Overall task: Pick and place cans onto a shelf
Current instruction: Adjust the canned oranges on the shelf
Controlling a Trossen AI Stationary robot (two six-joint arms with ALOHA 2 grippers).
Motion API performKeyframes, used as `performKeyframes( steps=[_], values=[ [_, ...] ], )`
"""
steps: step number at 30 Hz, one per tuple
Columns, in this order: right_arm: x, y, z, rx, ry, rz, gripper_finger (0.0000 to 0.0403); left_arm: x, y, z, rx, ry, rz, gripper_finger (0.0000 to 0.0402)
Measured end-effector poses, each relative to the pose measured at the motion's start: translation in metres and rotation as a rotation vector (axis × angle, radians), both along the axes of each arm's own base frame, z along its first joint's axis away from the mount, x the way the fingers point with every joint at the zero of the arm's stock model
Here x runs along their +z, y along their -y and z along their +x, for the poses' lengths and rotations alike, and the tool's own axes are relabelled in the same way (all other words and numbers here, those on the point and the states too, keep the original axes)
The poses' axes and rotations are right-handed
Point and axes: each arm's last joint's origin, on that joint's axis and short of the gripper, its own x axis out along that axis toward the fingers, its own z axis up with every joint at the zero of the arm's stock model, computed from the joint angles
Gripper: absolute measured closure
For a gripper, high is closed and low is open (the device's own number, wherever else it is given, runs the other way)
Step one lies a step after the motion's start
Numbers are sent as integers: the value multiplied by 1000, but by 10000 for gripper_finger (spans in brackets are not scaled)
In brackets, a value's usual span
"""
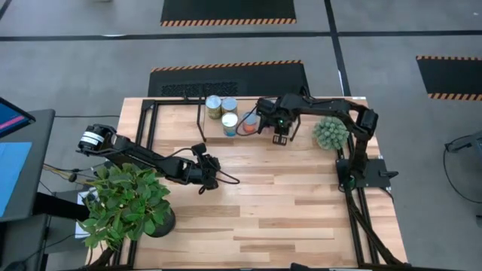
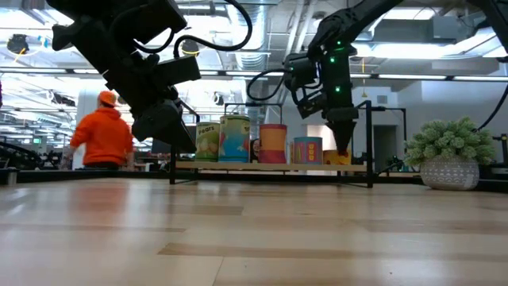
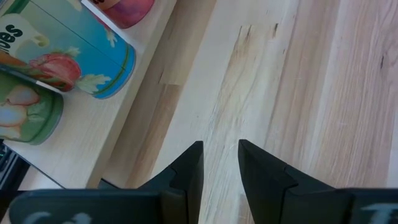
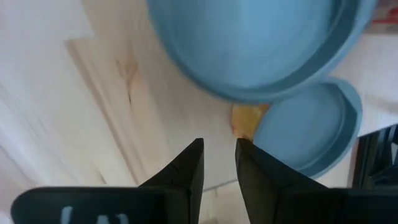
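Six cans (image 2: 235,139) line the shelf (image 2: 270,167), some labels readable; both grippers' fingers slightly apart, empty.

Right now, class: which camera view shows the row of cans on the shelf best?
The low view: six cans stand on the shelf, one mostly hidden, labels readable. The high view shows only tops, some under the right arm. The wrist views catch cropped parts.

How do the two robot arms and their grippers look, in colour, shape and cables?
Both arms are black, built of jointed segments with loose black cables looping along them. The left arm has a silver-white cylinder at its base. The right arm shows small green lights near its wrist. Each gripper has two flat, dark, wedge-shaped fingers.
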Motion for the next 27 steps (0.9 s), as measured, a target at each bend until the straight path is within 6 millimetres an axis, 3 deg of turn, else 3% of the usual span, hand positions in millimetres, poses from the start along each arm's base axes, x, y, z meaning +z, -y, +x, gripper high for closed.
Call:
performKeyframes(
  steps=[17,27],
  values=[
    [1,30,-7,-32,49,-72,287,0,0,0,0,0,-1,308],
    [1,34,-6,-16,67,-89,287,0,0,0,1,0,-1,308]
  ],
)
